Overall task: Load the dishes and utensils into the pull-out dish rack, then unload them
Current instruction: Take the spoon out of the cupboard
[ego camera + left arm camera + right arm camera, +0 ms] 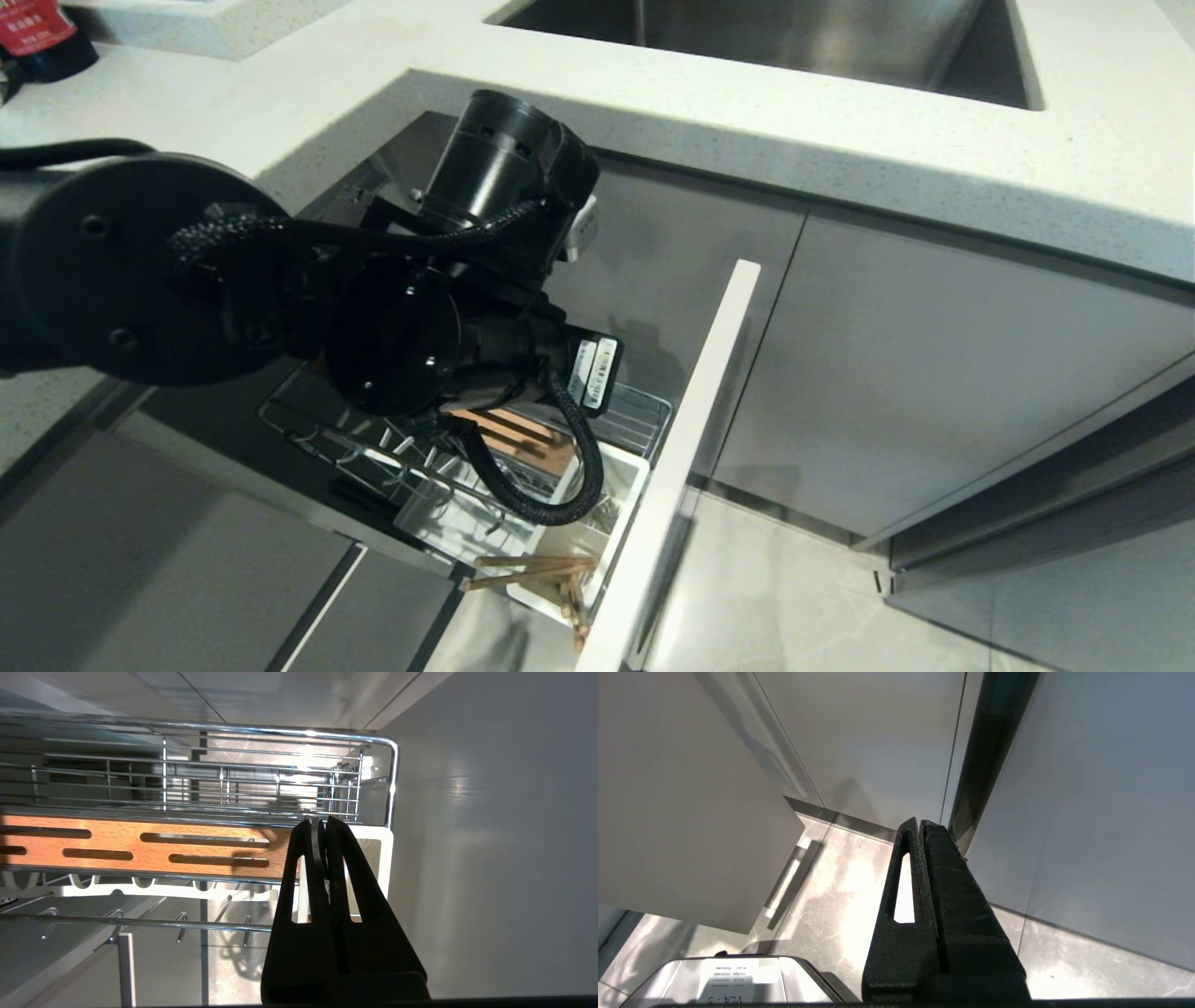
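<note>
We are reaching our left arm down into the rack [644, 415], which is standing pulled out below the surface [840, 131] with its grey front [677, 467] on the right. The left gripper [320, 821] is hanging over the rack with its fingers pressed together. A thin curved metal strip is showing between the tips, perhaps the spoon's handle, though we cannot say for sure from this angle. The tips are sitting just at the right end of the wooden strip [117, 847], beside the white caddy [376, 842] and close to the rack's chrome corner [392, 765].

In the head view our arm is covering much of the rack. The chopsticks [537, 571] are lying at the near end, tilted across the rim of the caddy [625, 495], with some ends sticking out to the left. The plate prongs [180, 921] are standing bare in the part we can see. The plate and bowl are not showing in any view.

Our right gripper [920, 823] is hanging low beside the cabinets, over the floor [840, 896], with its fingers shut together and nothing between them.
</note>
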Available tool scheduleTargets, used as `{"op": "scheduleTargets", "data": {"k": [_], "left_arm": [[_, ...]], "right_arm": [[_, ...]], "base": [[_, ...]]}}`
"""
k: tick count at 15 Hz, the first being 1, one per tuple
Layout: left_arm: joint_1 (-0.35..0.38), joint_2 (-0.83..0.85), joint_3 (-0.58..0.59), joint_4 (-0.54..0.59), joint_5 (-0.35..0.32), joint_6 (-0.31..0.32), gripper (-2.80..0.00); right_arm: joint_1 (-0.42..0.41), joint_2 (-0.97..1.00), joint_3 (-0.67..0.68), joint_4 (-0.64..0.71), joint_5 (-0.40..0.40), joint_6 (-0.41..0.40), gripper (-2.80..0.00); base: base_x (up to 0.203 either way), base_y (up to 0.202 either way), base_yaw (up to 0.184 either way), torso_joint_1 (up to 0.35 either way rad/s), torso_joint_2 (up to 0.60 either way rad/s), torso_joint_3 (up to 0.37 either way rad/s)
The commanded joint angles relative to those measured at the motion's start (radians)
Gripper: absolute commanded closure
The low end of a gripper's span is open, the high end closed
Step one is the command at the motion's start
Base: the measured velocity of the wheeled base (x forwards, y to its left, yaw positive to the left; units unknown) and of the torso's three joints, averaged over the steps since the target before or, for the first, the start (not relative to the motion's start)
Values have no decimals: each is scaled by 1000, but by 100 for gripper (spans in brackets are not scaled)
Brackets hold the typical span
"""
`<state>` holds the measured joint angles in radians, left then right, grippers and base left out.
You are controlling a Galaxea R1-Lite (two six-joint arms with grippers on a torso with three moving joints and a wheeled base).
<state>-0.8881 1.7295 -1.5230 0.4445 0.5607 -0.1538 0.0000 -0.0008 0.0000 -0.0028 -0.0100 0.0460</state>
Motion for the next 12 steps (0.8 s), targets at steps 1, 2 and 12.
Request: {"op": "scheduleTargets", "data": {"k": [1,2,12], "left_arm": [[0,-19,0,1,10,-1,0],[-2,-29,0,1,10,-1,0],[-18,-105,-11,-1,8,-7,0]], "right_arm": [[0,1,0,0,-1,0,0],[0,1,0,0,-1,0,0],[0,1,0,0,0,0,0]], "base": [[0,0,0,0,0,0],[0,0,0,0,0,0],[0,0,0,0,0,0]]}}
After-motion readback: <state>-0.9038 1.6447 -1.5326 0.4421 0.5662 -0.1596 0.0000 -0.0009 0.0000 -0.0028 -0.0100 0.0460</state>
